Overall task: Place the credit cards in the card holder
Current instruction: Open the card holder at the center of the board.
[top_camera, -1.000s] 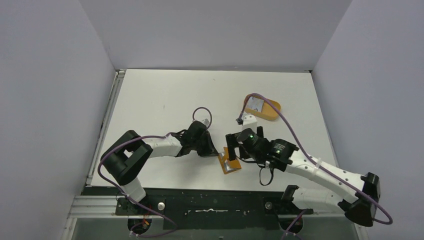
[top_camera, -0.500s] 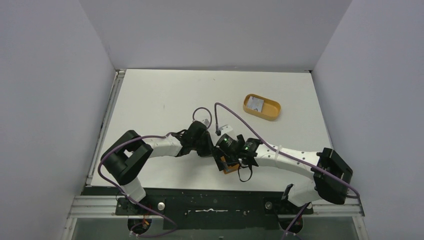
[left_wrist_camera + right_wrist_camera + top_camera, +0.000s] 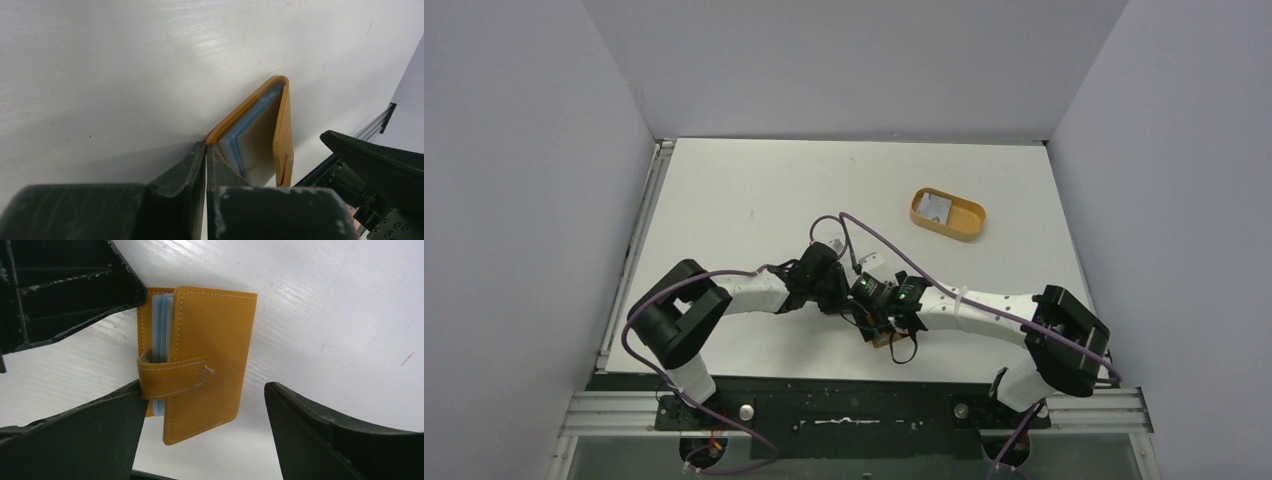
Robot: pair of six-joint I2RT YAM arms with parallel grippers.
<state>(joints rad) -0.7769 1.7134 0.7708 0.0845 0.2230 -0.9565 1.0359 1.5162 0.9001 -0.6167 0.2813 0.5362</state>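
Overhead, both arms meet near the front of the counter (image 3: 744,200), over the card holder (image 3: 883,341), of which I see only a sliver of orange under the right hand (image 3: 879,325). One pale credit card (image 3: 936,208) lies in the orange tray (image 3: 969,228), well apart from it.

On the left wrist view, my left hand (image 3: 840,300) is closed tight, its tips at the holder's near corner. I cannot tell whether it pins the flap or merely touches it.

On the right wrist view, the holder lies folded, its strap (image 3: 172,377) wrapped across and pale blue layers showing between the flaps. The right hand is spread wide astride it, one finger against the strap end, the other well clear.

I judge I am working the holder itself, not fetching. Next, that hand needs a square, gentle close while the left steadies the corner.
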